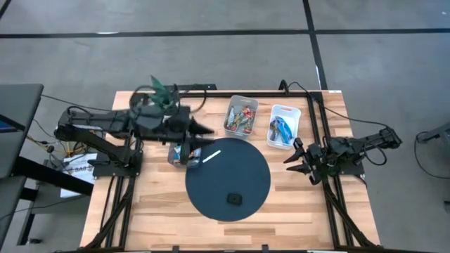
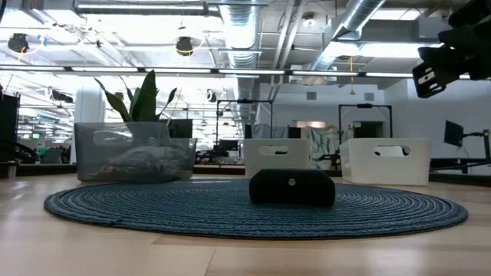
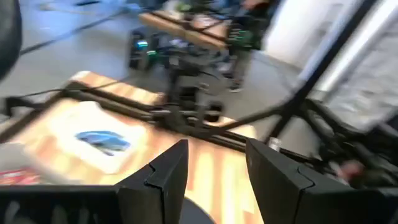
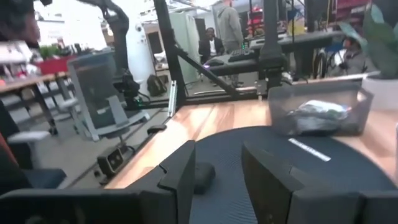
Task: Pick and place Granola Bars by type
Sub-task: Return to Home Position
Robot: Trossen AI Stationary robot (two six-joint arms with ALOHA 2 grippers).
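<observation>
The Granola Bars lie sorted in three bins on the far half of the table. Silvery ones fill a clear bin (image 1: 184, 154) (image 4: 317, 116). Red and green ones sit in a white bin (image 1: 241, 114), and blue ones in a second white bin (image 1: 283, 126) (image 3: 99, 142). My left gripper (image 1: 207, 131) (image 3: 214, 163) hovers open just beyond the clear bin, pointing toward the table's right. My right gripper (image 1: 297, 160) (image 4: 217, 168) waits open at the table's right edge, facing the mat. Neither holds anything.
A round dark woven mat (image 1: 228, 179) covers the table's middle. On it rest a small black block (image 1: 234, 199) (image 2: 291, 186) and a white stick (image 1: 211, 156) (image 4: 308, 149). A potted plant (image 1: 163, 91) stands at the far left. People stand in the room beyond.
</observation>
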